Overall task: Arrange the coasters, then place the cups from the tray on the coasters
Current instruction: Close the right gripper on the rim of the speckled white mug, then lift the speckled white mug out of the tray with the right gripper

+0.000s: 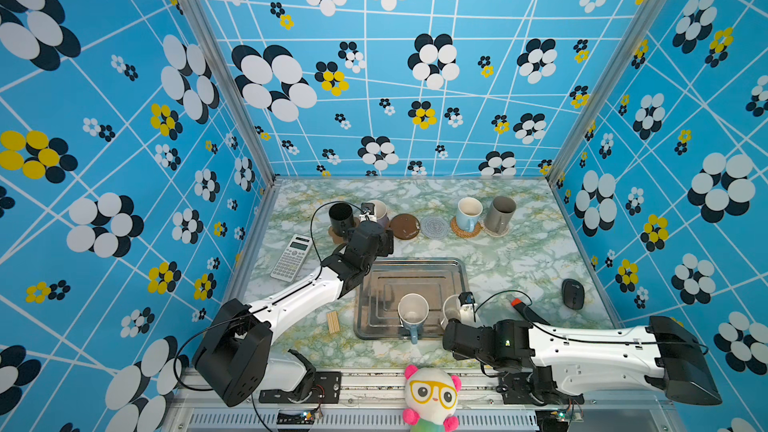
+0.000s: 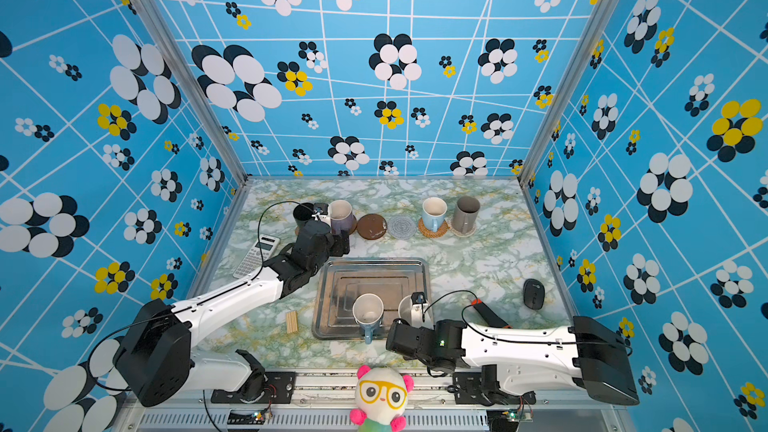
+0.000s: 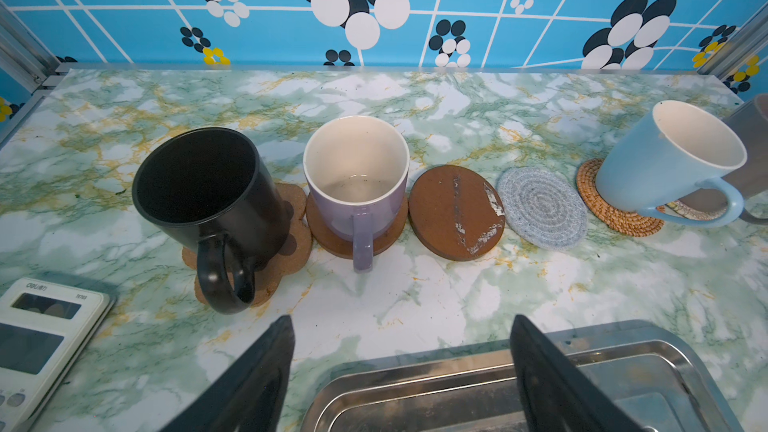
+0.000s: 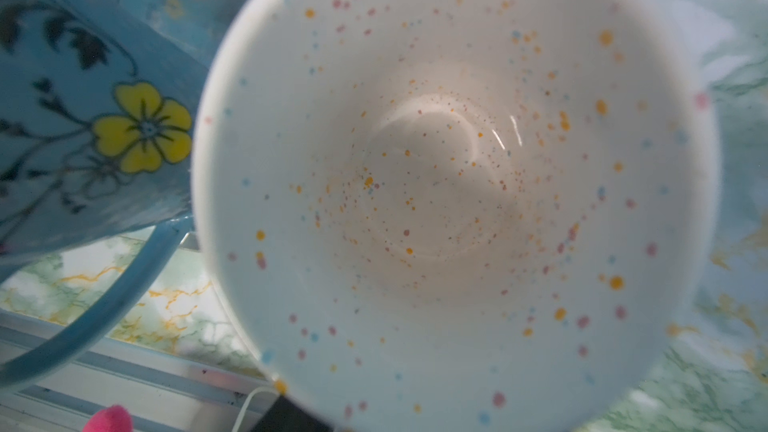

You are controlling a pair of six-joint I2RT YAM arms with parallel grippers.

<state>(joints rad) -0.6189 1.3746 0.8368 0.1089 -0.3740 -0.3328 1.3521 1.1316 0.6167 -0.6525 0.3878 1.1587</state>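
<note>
R gripper (image 1: 462,310) sits at the rim of the white speckled cup (image 4: 436,160), wrist cam looking straight down into it. One dark finger tip shows at the rim, but can't tell whether the jaws have pinched the wall yet. That cup stands at the near right end of the steel tray (image 1: 415,261), right beside the floral blue cup (image 4: 83,118) (contact unclear), the only other cup left in the tray.

L gripper (image 3: 401,326) is spread wide w/ nothing in it, hanging over bare table btwn tray and coaster row.

Back row:
- black mug (image 3: 199,184) on cork paw coaster (image 3: 291,238)
- lavender mug (image 3: 353,184) on brown disc (image 3: 324,234)
- plain blue mug (image 3: 665,160) on rattan round (image 3: 611,214)
- grey mug (image 1: 500,211) on pale round (image 1: 494,231)

Free, side by side mid-row: scuffed brown disc (image 3: 455,211) and grey-blue woven round (image 3: 540,209).

Step, as I read it: coasters look arranged, so this is pickup of cup no. five. Next move needs a firm pinch on the rim and a straight lift clear of the tray wall & the floral cup's handle. Then carry to a free coaster, prob. the woven one, w/o clipping the plain blue mug next to it.
</note>
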